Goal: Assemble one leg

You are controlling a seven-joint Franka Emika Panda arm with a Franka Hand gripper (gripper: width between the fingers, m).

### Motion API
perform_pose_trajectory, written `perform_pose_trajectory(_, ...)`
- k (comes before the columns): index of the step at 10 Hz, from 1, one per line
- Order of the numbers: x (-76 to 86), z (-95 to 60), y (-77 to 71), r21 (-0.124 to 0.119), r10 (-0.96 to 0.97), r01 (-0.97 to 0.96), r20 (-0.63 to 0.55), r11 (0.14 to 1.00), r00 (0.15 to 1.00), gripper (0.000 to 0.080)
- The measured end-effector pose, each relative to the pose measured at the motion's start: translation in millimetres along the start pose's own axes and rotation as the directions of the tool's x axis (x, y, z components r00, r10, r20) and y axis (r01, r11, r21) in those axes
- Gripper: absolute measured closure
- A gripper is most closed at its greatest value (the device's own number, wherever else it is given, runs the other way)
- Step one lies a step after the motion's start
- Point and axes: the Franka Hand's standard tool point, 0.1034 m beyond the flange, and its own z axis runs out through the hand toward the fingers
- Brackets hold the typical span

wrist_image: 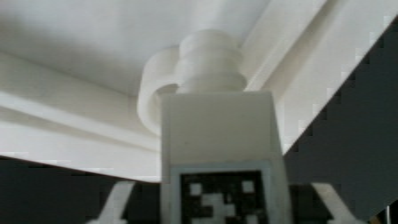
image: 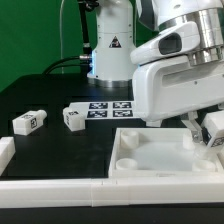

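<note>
My gripper (wrist_image: 222, 205) is shut on a leg (wrist_image: 217, 130), a stubby white block with a black-and-white tag facing the wrist camera. The leg's round tip (wrist_image: 199, 60) points into a corner of the white tabletop (wrist_image: 107, 40), at or very near a round socket; I cannot tell whether they touch. In the exterior view the gripper (image: 205, 130) hangs low at the exterior view's right, over the tabletop's (image: 150, 158) right end, with the tagged leg (image: 214, 128) between its fingers.
Two loose legs (image: 28, 121) (image: 72, 117) lie on the black table at the exterior view's left. The marker board (image: 108, 107) lies behind them, before the arm's base (image: 110, 50). A white rail (image: 60, 190) runs along the front edge, with a white part (image: 5, 150) at far left.
</note>
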Motion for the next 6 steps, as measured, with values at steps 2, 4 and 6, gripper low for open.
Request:
perform_pose_trajectory(2, 1.9, -3.1, -4.9, 0.005, 0.011, -0.011, 0.009, 1.000, 1.000, 0.0514)
perform_pose_trajectory(4, 11.2, -17.1, -10.4, 0.007, 0.002, -0.002, 0.016, 1.000, 1.000, 0.0514)
perform_pose_trajectory(6, 13.2, -16.6, -5.4, 0.002, -0.015, 0.015, 0.004, 1.000, 1.000, 0.0514)
